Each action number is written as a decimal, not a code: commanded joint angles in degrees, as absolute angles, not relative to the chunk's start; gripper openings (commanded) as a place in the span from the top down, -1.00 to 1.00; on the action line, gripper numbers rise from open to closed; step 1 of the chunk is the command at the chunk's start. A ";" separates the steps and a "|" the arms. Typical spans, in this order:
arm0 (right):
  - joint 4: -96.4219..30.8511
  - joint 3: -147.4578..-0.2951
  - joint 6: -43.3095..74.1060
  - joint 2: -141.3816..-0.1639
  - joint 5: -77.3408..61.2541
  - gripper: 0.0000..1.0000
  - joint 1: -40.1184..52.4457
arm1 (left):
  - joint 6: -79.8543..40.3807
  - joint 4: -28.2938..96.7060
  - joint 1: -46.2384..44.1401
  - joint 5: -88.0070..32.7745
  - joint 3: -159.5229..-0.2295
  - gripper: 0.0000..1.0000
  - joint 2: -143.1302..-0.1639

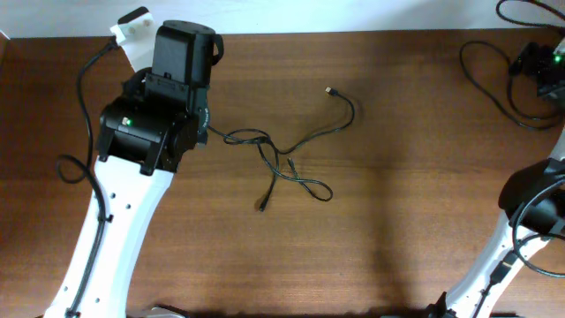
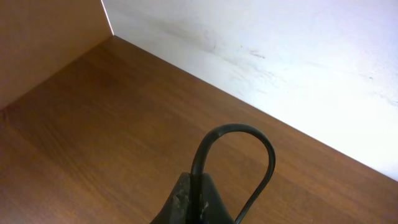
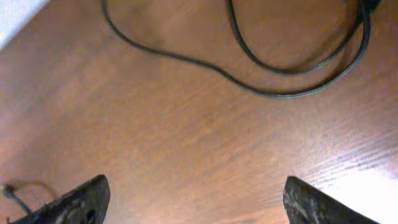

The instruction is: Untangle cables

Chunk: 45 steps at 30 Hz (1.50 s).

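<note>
The thin black cables (image 1: 281, 164) lie tangled mid-table in the overhead view. One strand runs up right to a metallic plug (image 1: 329, 90), and another end lies at the front (image 1: 261, 207). A strand leads left under my left arm (image 1: 159, 124), which hides the gripper from above. In the left wrist view my left gripper (image 2: 198, 202) is shut on a cable, whose loop (image 2: 249, 134) arches above the fingers. My right gripper (image 3: 193, 202) is open and empty over bare wood, far from the tangle.
Thicker black wires (image 1: 494, 79) and my green-lit right gripper are at the back right; these wires also show in the right wrist view (image 3: 280, 78). A white wall (image 2: 280, 56) borders the table's far edge. My right arm (image 1: 521, 212) stands at the right edge.
</note>
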<state>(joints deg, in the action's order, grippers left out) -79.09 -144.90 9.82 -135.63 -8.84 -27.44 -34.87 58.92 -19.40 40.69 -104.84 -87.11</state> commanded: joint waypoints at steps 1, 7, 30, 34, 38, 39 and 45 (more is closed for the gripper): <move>-76.34 -138.17 11.55 -135.41 -4.19 -0.75 -28.71 | -34.20 58.85 -19.35 39.59 -105.03 0.98 -86.87; -64.40 -115.92 17.06 -135.41 -3.01 0.92 -31.94 | -34.20 58.72 -19.35 38.54 -105.03 0.96 -86.87; -12.03 -96.23 14.83 -137.16 2.00 0.92 -31.99 | -31.55 56.84 -19.35 38.59 -105.03 0.92 -86.87; 1.52 -96.44 6.04 -139.04 2.24 0.92 -32.01 | -31.55 56.36 -19.35 38.61 -105.03 0.91 -86.87; 8.14 -102.35 3.18 -139.13 -2.09 0.92 -31.99 | -31.55 56.40 -19.35 38.57 -105.03 0.95 -86.87; 7.66 -103.96 3.18 -139.13 -3.27 0.92 -31.99 | -31.55 56.36 -19.35 38.57 -105.03 0.94 -86.87; -16.91 -111.35 -1.15 -132.11 -16.23 0.92 -31.03 | -31.55 56.14 -19.35 38.54 -105.03 0.99 -86.87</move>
<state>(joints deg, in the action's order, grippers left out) -10.70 -110.02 2.81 -139.00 -6.87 -32.16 -32.49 56.38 -19.40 38.35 -104.84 -87.11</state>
